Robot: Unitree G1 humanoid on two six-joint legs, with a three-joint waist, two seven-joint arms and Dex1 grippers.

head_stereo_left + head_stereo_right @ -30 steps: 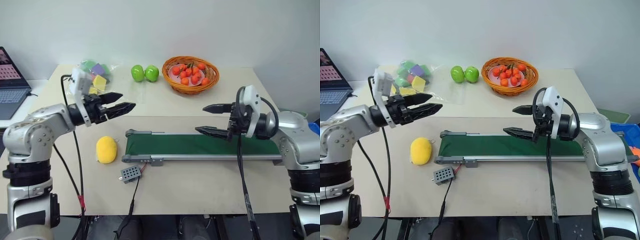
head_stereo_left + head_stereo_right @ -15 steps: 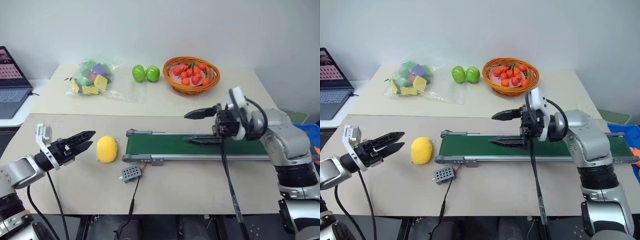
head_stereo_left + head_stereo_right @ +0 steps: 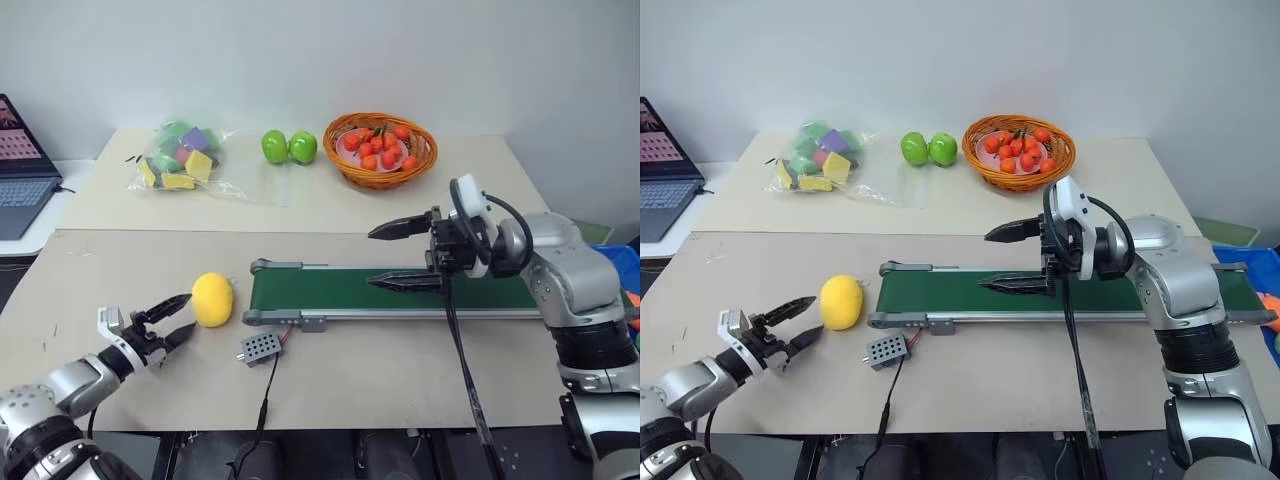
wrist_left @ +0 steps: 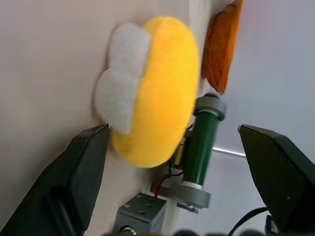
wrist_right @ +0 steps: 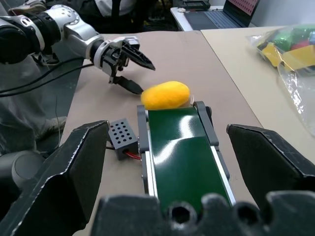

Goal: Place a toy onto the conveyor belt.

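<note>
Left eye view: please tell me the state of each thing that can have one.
Lemon toy: on the table, ungrasped.
Conveyor belt: nothing on it.
Left gripper: open, beside the lemon toy.
Right gripper: open, above the conveyor belt.
Basket: holds small orange fruits.

We are seeing the yellow toy (image 3: 841, 301) lying on the table (image 3: 1040, 380) just off the conveyor belt's (image 3: 1070, 292) end. The left gripper (image 3: 802, 320) is sitting low beside it, fingers spread. The right gripper (image 3: 1002, 258) is hanging open above the belt.
</note>
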